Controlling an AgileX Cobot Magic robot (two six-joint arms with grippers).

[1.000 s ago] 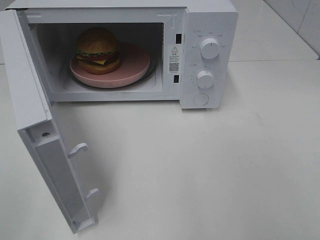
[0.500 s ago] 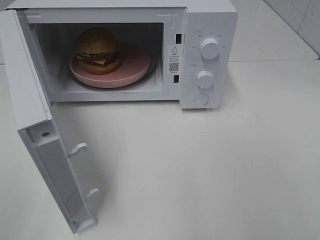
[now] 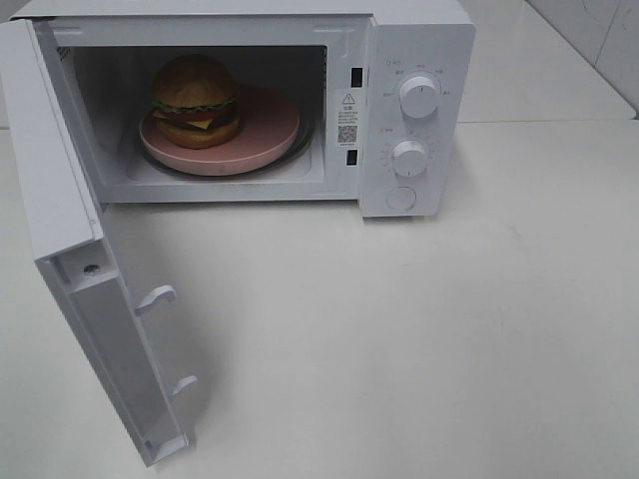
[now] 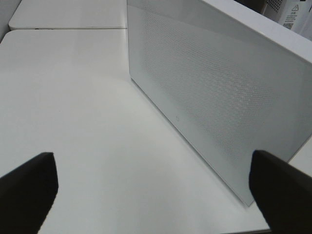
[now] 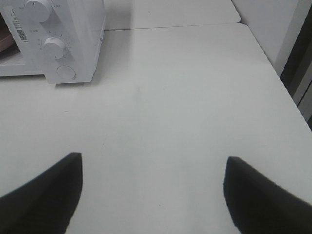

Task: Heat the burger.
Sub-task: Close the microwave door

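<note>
The left gripper (image 4: pixel 151 165) is wide open, and its two black fingers (image 4: pixel 29 187) hold nothing. Only bare white table (image 4: pixel 73 107) lies between them. Just ahead stands the microwave door (image 4: pixel 219 97), swung all the way out. Its outer face, covered with tiny dots, is turned to this gripper. The door's bottom edge runs low over the table, and its free corner comes close to one finger. On the other side of that edge there is lots of flat, open table, right out to a seam in the table far ahead.

The right gripper (image 5: pixel 153 161) is open too, with nothing in its grip. Smooth table stretches ahead of it with plenty of room. The table's outer edge runs along the side away from the other arm. Far ahead, toward the left arm's side, is the front corner of the white microwave (image 5: pixel 83 29), with its lower knob (image 5: pixel 53 48) and a round button (image 5: pixel 66 72) under it.

Neither gripper shows in the high view. There, the burger (image 3: pixel 196 100) sits inside the open microwave on a pink plate (image 3: pixel 270 125). It is on the part of the plate nearest the door's hinge, well away from both grippers. The plate fills most of the floor inside. Two small hooks (image 3: pixel 156 296) stick out from the door's free edge.
</note>
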